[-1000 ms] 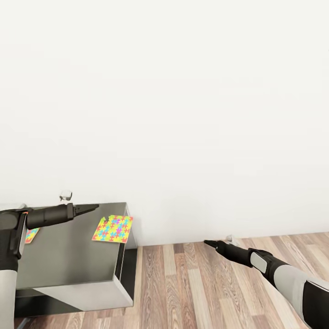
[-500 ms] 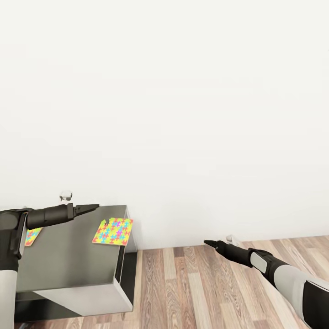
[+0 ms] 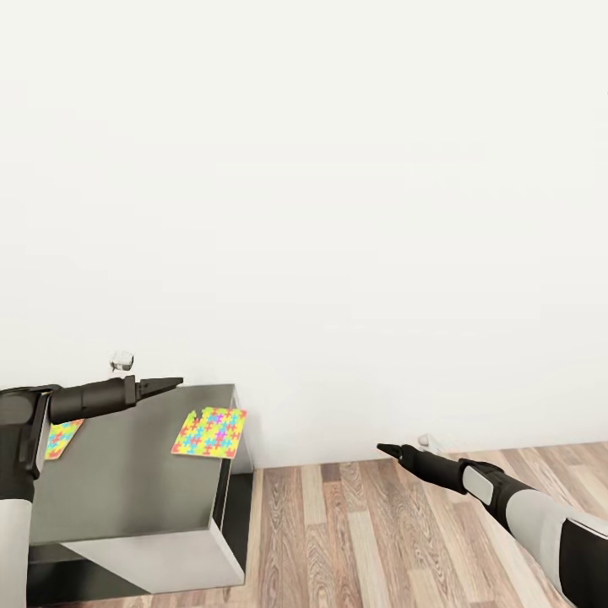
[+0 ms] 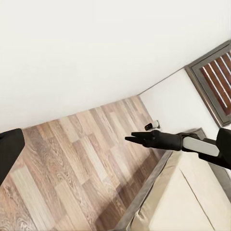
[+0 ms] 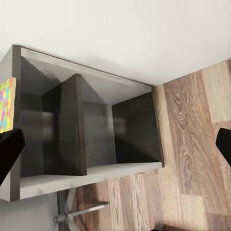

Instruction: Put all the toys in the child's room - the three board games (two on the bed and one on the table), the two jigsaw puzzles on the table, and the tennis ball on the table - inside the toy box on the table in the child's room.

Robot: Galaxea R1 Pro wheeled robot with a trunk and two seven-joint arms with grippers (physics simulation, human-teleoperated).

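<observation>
A white wall [image 3: 338, 169] fills the far field above a wood floor [image 3: 380, 523]. The dark grey desk [image 3: 127, 473] side unit stands at the near left. One jigsaw puzzle [image 3: 209, 431] lies at its right edge, overhanging slightly; a second jigsaw puzzle [image 3: 62, 438] lies further left. The left pincer [image 3: 169, 384] hangs above the desk, the right pincer [image 3: 387, 449] over the floor; both are open and hold nothing. Risk: a careless contact could push the overhanging mat off the desk edge.
</observation>
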